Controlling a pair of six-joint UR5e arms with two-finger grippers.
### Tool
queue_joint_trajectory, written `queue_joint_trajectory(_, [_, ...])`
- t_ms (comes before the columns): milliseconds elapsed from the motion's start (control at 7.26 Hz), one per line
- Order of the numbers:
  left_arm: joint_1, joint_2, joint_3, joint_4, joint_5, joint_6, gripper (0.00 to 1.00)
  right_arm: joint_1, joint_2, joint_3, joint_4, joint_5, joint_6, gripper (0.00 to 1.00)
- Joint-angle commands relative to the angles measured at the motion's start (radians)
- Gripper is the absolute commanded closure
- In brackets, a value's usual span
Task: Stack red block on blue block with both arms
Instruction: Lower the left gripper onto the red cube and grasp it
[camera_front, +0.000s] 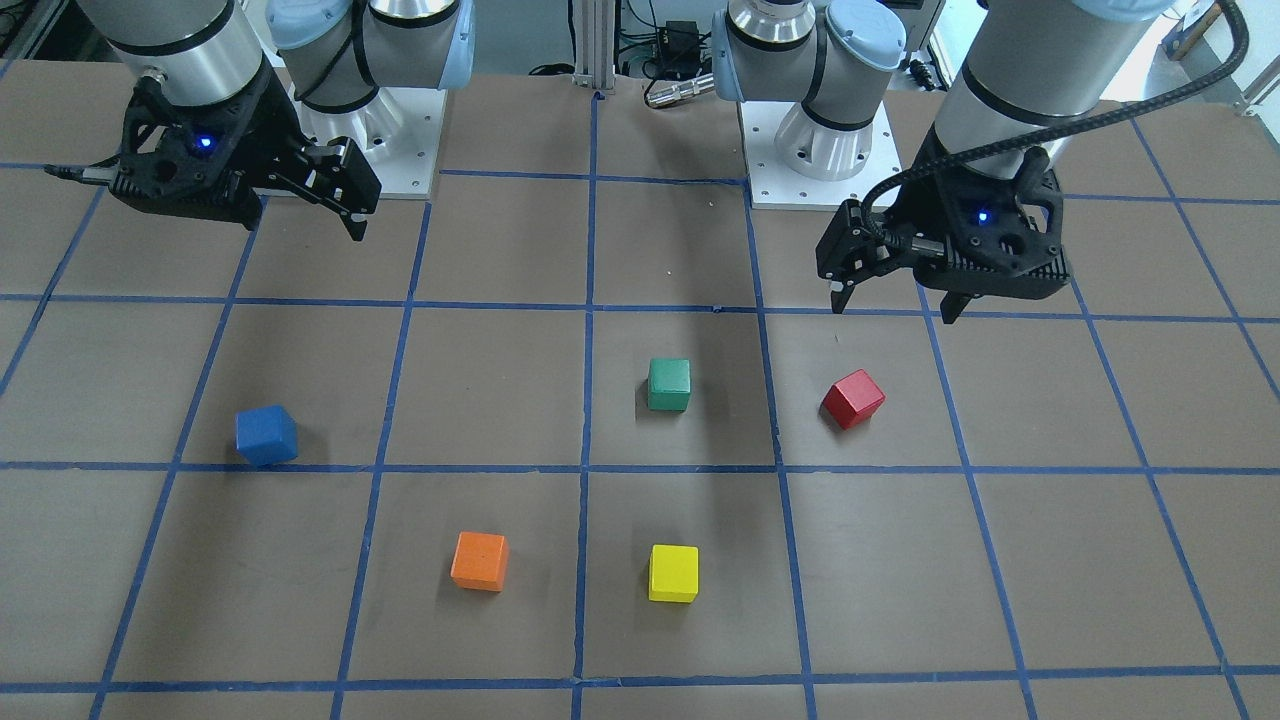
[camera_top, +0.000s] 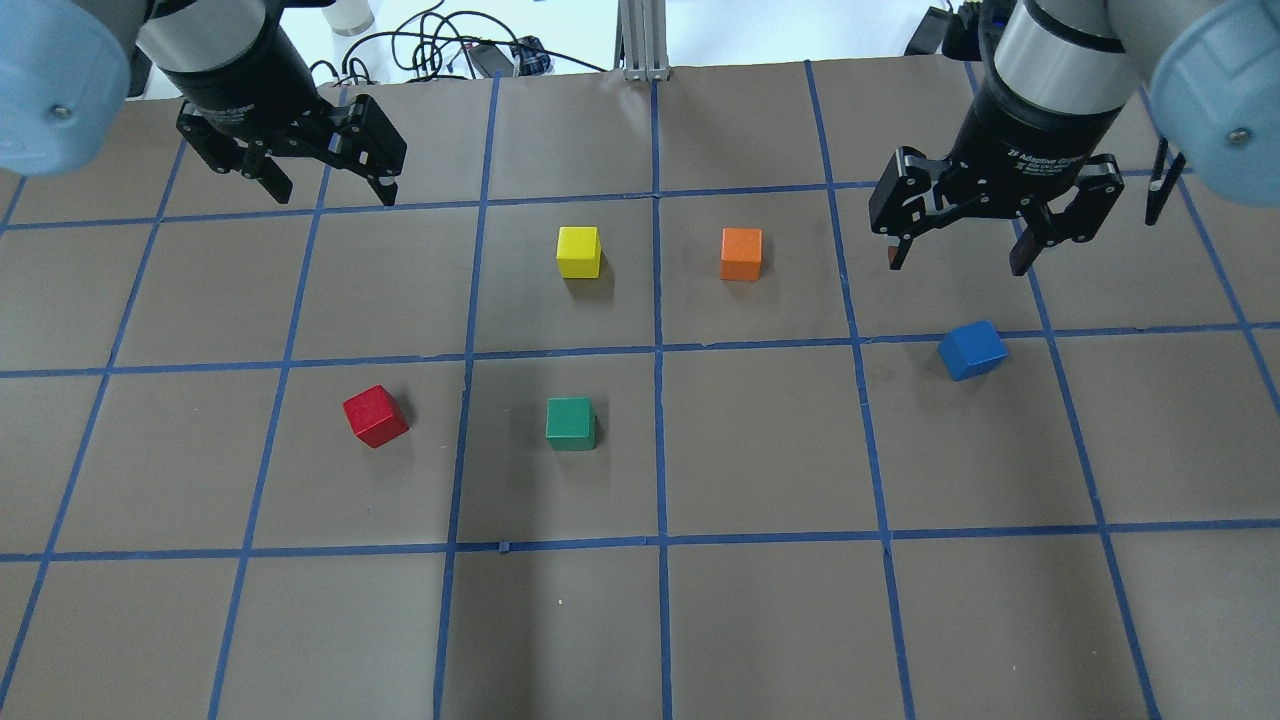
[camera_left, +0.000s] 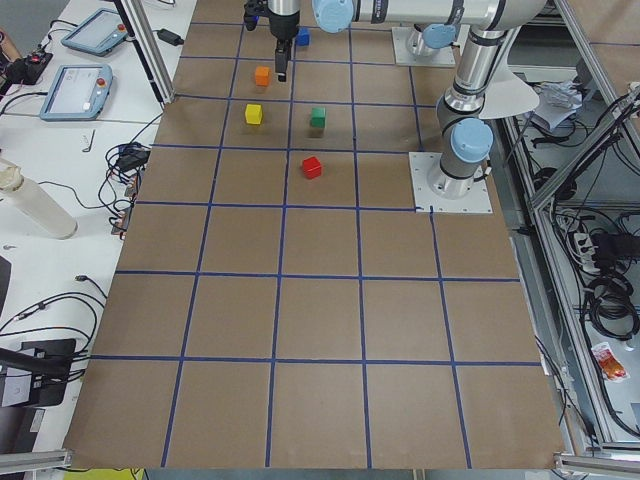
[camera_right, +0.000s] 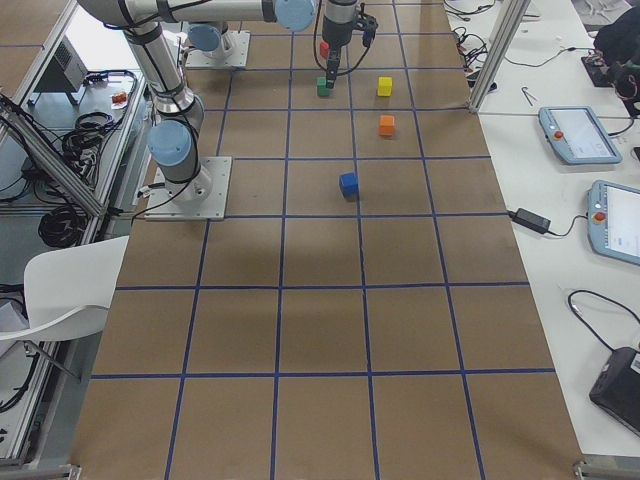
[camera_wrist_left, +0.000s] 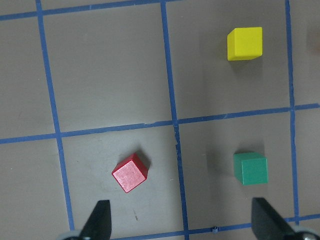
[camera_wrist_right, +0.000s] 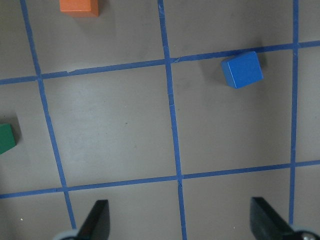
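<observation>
Brown matte table (camera_top: 760, 620), taped into a blue grid, carried the small red block (camera_top: 376, 416) on the robot's left side, skewed to the lines and well apart from the blue block (camera_top: 972, 350) on its right, a split that likely explained the use of both arms. The left gripper (camera_top: 335, 192) hung beyond the red block, jaws spread wide and empty; the right gripper (camera_top: 957, 263) hovered near the blue block, equally agape. Sharp-edged green (camera_top: 570, 423), yellow (camera_top: 579, 251) and orange (camera_top: 741, 253) cubes lay between.
</observation>
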Motion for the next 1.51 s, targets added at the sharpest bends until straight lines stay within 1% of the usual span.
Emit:
queue_joint_trajectory(0, [-0.007,-0.005,0.010,-0.008,0.016,-0.003,0.00,-0.002,-0.001,-0.005,-0.001,-0.012,0.017,0.00])
queue_joint_trajectory(138, [-0.007,-0.005,0.008,-0.013,0.016,0.010,0.00,-0.002,0.001,-0.010,0.001,-0.009,0.015,0.00])
queue_joint_trajectory(275, [-0.010,0.007,-0.017,-0.017,0.018,0.010,0.00,-0.002,-0.008,-0.013,0.001,-0.006,0.015,0.00])
queue_joint_trajectory(413, [-0.009,0.031,-0.072,-0.019,0.024,0.013,0.00,-0.002,-0.008,-0.015,0.002,-0.006,0.015,0.00])
queue_joint_trajectory(551, [0.032,0.041,-0.170,0.004,0.030,0.019,0.00,-0.002,-0.011,-0.015,0.002,-0.006,0.015,0.00])
queue_joint_trajectory(688, [0.108,0.022,-0.259,0.095,0.027,-0.001,0.00,-0.002,-0.010,-0.015,0.002,-0.006,0.014,0.00])
queue_joint_trajectory(826, [0.141,0.007,-0.330,0.181,0.019,-0.001,0.00,-0.002,-0.010,-0.015,0.002,-0.006,0.008,0.00])
queue_joint_trajectory(964, [0.157,-0.008,-0.376,0.235,0.024,-0.004,0.00,-0.003,-0.010,-0.015,0.002,-0.008,0.005,0.00])
queue_joint_trajectory(1101, [0.190,-0.049,-0.428,0.274,0.021,0.006,0.00,-0.003,-0.010,-0.012,0.001,-0.008,0.005,0.00])
queue_joint_trajectory(1239, [0.193,-0.111,-0.496,0.462,0.027,-0.004,0.00,-0.003,-0.010,-0.012,-0.001,-0.008,0.005,0.00])
queue_joint_trajectory(1377, [0.195,-0.139,-0.521,0.519,0.029,-0.004,0.00,-0.003,-0.011,-0.005,-0.034,-0.008,0.014,0.00])
